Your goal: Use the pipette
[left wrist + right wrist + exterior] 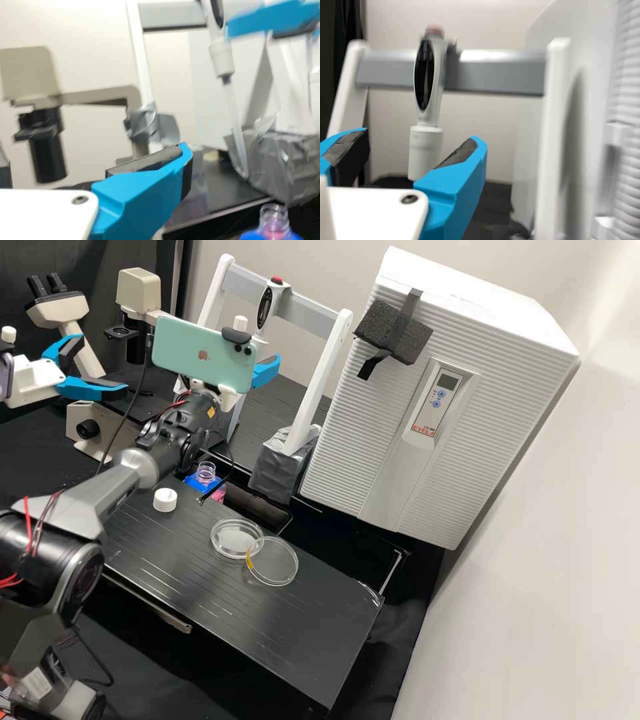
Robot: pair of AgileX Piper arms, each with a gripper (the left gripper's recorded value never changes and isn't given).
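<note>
Right pincer point(417, 141): I am holding it level in front of the white rack point(319, 377), blue fingers spread and pinching nothing. The pipette point(265, 307) is hanging from the rack's grey crossbar, framed between them.

Left pincer point(103, 363): hovering at far left beside the microscope point(85, 428), fingers spread.

Tabletop point(300, 633): black, ridged. It is carrying an open bottle of pink liquid point(207, 475), a white cap point(165, 499) lying just left of it, and two clear dishes point(237, 537) touching at centre.

Room: a white ribbed cabinet point(453, 393) is standing at right.
</note>
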